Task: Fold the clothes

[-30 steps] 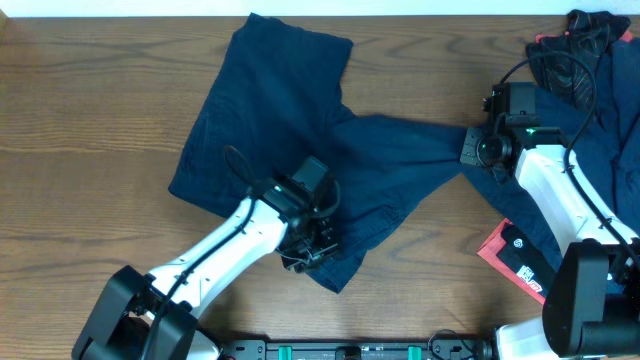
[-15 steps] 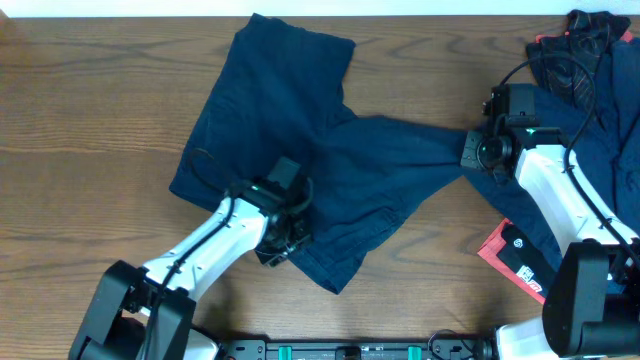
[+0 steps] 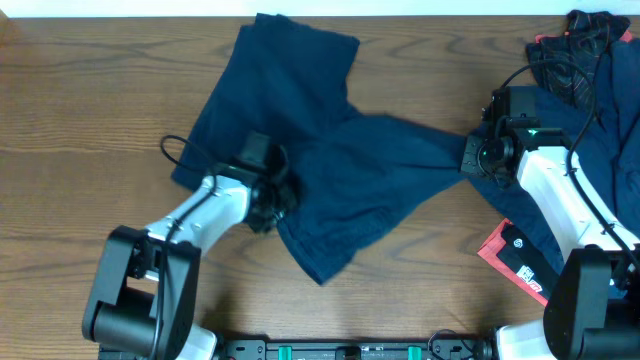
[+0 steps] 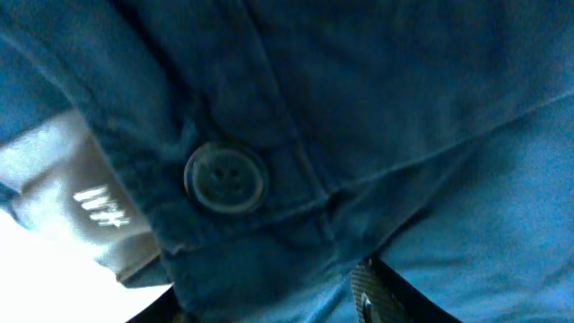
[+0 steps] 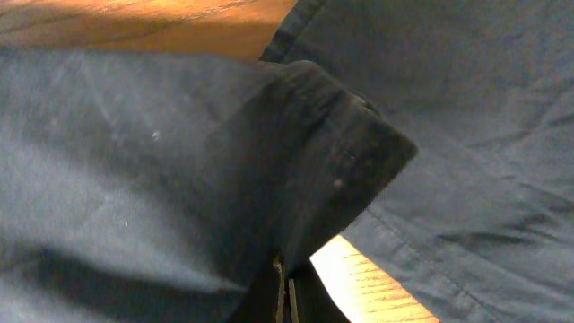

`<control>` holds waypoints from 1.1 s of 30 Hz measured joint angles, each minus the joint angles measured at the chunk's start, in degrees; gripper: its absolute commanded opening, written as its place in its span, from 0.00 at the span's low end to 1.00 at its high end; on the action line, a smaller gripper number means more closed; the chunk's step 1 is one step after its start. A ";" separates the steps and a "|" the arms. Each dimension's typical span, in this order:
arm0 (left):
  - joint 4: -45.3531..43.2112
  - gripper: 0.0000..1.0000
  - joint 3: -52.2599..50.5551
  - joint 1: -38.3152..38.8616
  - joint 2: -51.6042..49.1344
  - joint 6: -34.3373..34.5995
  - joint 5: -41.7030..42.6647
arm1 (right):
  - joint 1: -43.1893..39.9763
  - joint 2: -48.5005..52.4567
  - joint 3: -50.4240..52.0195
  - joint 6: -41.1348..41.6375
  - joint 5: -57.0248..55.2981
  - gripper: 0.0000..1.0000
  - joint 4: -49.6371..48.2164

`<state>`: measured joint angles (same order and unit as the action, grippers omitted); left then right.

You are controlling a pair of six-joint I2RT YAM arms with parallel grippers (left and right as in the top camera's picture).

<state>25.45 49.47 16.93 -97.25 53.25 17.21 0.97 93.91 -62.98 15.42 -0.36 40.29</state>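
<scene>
The clothes in the middle of the table are a pair of dark navy shorts [image 3: 330,150], lying rumpled with one leg toward the far edge. My left gripper [image 3: 268,192] is part open over their waistband at the left. In the left wrist view the cloth fills the frame, showing a button [image 4: 225,177] and a pale tag [image 4: 76,193], bunched between my jaws [image 4: 269,305]. My right gripper [image 3: 468,152] is shut on the hem of the other leg, drawn to a point at the right. In the right wrist view the folded hem [image 5: 332,135] sits just above the gripper [image 5: 285,292].
A heap of other dark garments [image 3: 600,70] lies at the back right, reaching under the right arm. A red and black packet [image 3: 515,255] lies at the front right. Bare wood table [image 3: 90,120] shows at the left and along the front.
My left gripper has moved left and away from the front edge. The shorts' near corner has shifted left. The right arm has barely moved.
</scene>
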 measured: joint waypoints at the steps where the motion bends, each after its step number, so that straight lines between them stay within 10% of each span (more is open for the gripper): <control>1: -2.54 0.48 0.22 -1.64 -0.33 -1.11 0.35 | 0.02 -0.02 0.00 0.02 0.46 0.01 0.04; 16: 3.28 0.47 11.65 -23.76 -5.25 -20.17 -4.02 | 2.67 -0.04 0.00 0.07 2.38 0.01 0.20; 25: 37.35 0.48 15.82 -22.29 -5.14 -24.74 5.77 | 3.93 -0.04 0.00 0.07 2.49 0.01 0.20; 33: 31.74 0.45 4.63 -13.55 -4.96 -28.15 21.14 | 3.93 -0.04 0.00 0.07 2.49 0.01 0.24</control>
<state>57.19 54.11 3.38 -102.21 25.10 38.35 4.91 93.86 -62.98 15.49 2.13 40.53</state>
